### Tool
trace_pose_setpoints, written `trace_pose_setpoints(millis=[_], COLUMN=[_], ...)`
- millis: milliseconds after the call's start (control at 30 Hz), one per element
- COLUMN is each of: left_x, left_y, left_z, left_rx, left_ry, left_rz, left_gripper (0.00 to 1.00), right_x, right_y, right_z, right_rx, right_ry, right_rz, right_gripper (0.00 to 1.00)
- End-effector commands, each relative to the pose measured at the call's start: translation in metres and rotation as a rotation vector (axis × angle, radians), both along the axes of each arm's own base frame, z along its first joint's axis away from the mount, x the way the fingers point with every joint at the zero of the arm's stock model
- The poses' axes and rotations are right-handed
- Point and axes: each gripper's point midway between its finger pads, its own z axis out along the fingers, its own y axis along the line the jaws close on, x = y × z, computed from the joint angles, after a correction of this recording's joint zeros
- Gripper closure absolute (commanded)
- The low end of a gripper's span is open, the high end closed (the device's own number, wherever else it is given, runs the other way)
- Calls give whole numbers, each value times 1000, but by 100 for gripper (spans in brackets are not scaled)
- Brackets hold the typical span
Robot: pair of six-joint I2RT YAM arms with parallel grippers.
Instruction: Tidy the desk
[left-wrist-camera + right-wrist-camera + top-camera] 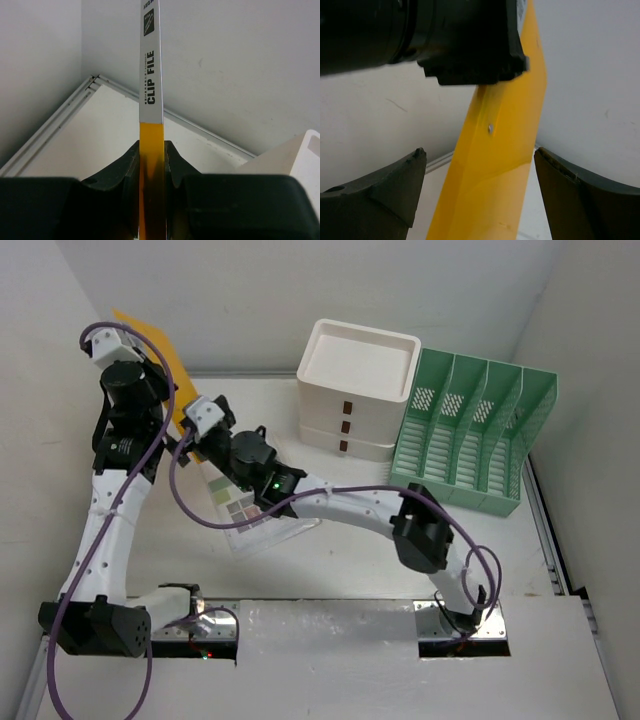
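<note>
Our left tool [151, 162] pinched the yellow clip file [150, 75] upright above the far-left corner of the counter [345, 562], which spread beneath both arms. Our right tool [480, 155] stood wide, one jaw either side of the file, not touching. We judged it should close squarely on the cover before the left released.

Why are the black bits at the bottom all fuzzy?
Left wrist view: the left end effector's fingers are too near the lens, so they blur; the label on the yellow clip file is sharp. Right wrist view: the right end effector's fingers and the file look soft. Top view: evenly lit, crisp.
</note>
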Motion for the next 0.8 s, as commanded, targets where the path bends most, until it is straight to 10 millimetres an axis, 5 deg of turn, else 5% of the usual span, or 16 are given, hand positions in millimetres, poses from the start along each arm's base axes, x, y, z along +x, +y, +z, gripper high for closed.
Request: trace_pose_setpoints(millis=[0,33,67,200,333,400,467,633,667,700,767], left_x=[-8,-8,-8,-11,-12,-11,-10,-2,-1,1,6], left_y=[-11,-12,-12,-18,-27,-34,-39,-42,-40,-37,-33], left_z=[26,24,21,19,13,9,5,1,1,-2,-4], left_rx=[-46,-52,-54,-63,-95,-107,-112,-43,-33,-25,-1], left_ry=[-106,-104,-94,-81,-52,-39,-24,-33,-34,-31,-33], left_rz=[-40,-45,-46,-76,-117,-152,-179,-219,-212,-197,-180], left_gripper=[100,100,100,100,100,100,100,99,89,85,71], right_x=[21,29,34,64,80,85,86,82,79,77,73], right_y=[11,19,19,7,-2,-3,-6,-25,-29,-34,-41], right_z=[8,-12,-1,-30,-39,-43,-44,-49,-66,-55,-70], right_rx=[-87,-123,-104,-100,-90,-105,-114,-134,-166,-148,-180], right_ry=[-46,-34,-40,37,67,58,56,35,43,25,28], right_rz=[-84,-96,-120,-197,-213,-216,-229,-251,-249,-250,-259], right_gripper=[16,18,25,43,51,66,97,100,100,100,100])
